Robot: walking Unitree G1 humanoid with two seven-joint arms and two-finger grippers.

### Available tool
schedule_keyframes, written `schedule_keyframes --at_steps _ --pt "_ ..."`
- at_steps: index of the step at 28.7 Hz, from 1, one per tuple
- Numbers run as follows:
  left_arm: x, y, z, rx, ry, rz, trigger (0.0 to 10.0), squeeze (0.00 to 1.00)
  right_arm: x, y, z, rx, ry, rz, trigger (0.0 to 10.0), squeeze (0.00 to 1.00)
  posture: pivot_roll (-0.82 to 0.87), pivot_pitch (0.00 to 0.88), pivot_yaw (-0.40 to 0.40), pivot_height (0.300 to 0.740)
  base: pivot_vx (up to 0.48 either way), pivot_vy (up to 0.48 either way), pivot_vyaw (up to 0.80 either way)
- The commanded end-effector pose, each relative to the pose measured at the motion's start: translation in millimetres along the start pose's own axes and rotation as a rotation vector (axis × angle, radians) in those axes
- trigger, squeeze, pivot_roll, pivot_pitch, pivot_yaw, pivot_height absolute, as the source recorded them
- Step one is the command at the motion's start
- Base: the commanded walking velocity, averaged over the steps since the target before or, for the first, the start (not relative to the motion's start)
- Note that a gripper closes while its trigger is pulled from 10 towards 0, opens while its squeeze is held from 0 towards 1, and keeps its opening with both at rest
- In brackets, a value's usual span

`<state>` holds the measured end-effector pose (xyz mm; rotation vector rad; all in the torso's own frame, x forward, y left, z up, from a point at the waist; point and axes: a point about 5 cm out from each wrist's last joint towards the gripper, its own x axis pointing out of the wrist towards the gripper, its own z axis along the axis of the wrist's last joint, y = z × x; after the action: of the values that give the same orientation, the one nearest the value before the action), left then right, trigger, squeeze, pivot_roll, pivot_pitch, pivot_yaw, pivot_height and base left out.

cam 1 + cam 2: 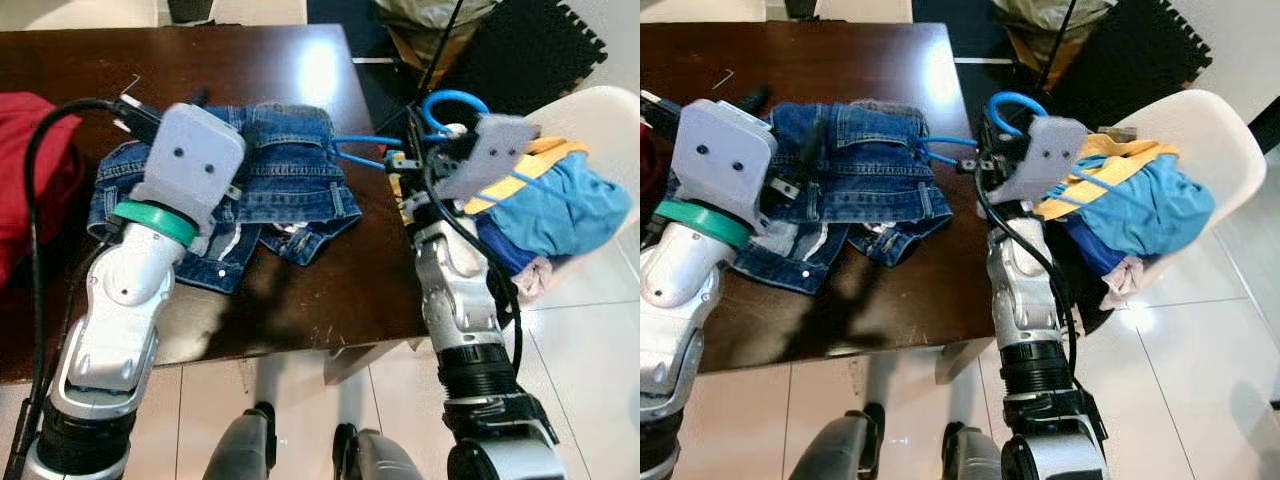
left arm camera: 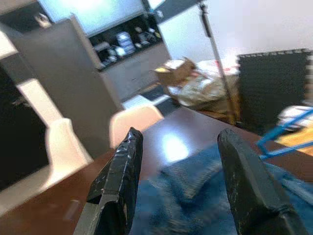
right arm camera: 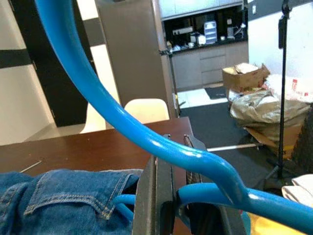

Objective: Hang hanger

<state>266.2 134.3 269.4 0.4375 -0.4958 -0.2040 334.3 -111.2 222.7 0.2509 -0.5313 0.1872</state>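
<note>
Hanger: blue plastic hanger (image 1: 452,104), hook curving upward at the table's right edge.
Pose: arm (image 1: 945,143) runs left toward the side of the denim shorts (image 1: 262,175).
Shorts: lying flat and rumpled on the dark wooden table (image 1: 300,290).

Head cameras: high, angled steeply down over the dark tabletop (image 1: 300,290); both arms, the jeans (image 1: 280,180) and the white chair (image 1: 1200,130) appear in each eye, the right eye set slightly to the right. Left wrist camera: just above the jeans, looking level along its own fingers (image 2: 244,181) across the tabletop into the room. Right wrist camera: very close behind the blue hanger (image 3: 146,137), facing the same way; both wrist views share the tabletop and far cabinets (image 3: 210,63).
</note>
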Motion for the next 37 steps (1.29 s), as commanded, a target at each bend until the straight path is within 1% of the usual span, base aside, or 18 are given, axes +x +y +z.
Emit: schedule_keyframes --at_steps 1,3,4,5,7,9,14,17,18,25,37 --pt "-6.1 -8.6 -7 -0.020 0.041 -0.014 10.0 0.00 -5.5 5.8 -2 -0.007 0.006 0.020 10.0 0.00 0.17 0.071 0.033 0.740 0.000 0.000 0.00" --pt "-9.7 -8.4 -15 -0.023 0.063 0.041 10.0 0.00 -10.3 6.4 -6 -0.010 0.019 0.024 10.0 0.00 0.17 0.062 0.033 0.740 0.000 0.000 0.00" --pt "-11.3 -7.1 -20 -0.034 0.081 0.088 10.0 0.00 -12.8 5.5 -9 -0.008 0.029 0.021 10.0 0.00 0.17 0.040 0.032 0.740 0.000 0.000 0.00" --pt "-11.3 -7.1 -20 -0.034 0.081 0.088 10.0 0.00 -12.8 5.5 -9 -0.008 0.029 0.021 10.0 0.00 0.17 0.040 0.032 0.740 0.000 0.000 0.00" --pt "-13.4 -4.4 -29 -0.053 0.118 0.155 10.0 0.00 -14.6 4.6 -12 -0.005 0.042 0.014 10.0 0.00 0.17 0.029 0.028 0.740 0.000 0.000 0.00" --pt "-13.2 -2.5 -35 -0.056 0.137 0.176 10.0 0.00 -13.3 6.3 -14 -0.003 0.052 0.022 10.0 0.00 0.17 0.022 0.023 0.740 0.000 0.000 0.00" --pt "-10.8 1.4 -39 -0.056 0.152 0.200 10.0 0.00 -10.3 9.4 -14 -0.003 0.058 0.036 10.0 0.00 0.17 0.021 0.020 0.740 0.000 0.000 0.00" --pt "-8.8 7.4 -42 -0.055 0.167 0.232 10.0 0.00 -9.0 14.4 -15 0.000 0.072 0.051 10.0 0.00 0.17 0.030 0.016 0.740 -0.327 0.000 0.00" --pt "-8.5 8.9 -44 -0.051 0.170 0.246 10.0 0.00 -11.4 17.6 -18 0.005 0.089 0.061 10.0 0.00 0.17 0.030 0.015 0.740 -0.368 0.000 0.00" --pt "-6.9 7.0 -45 -0.059 0.166 0.257 10.0 0.00 -13.6 21.0 -19 0.011 0.100 0.068 10.0 0.00 0.16 0.035 0.010 0.740 -0.369 0.000 0.00" --pt "-2.8 5.3 -48 -0.068 0.167 0.261 10.0 0.00 -16.4 17.9 -20 0.003 0.115 0.058 10.0 0.00 0.14 0.033 0.013 0.740 -0.383 0.000 0.00"
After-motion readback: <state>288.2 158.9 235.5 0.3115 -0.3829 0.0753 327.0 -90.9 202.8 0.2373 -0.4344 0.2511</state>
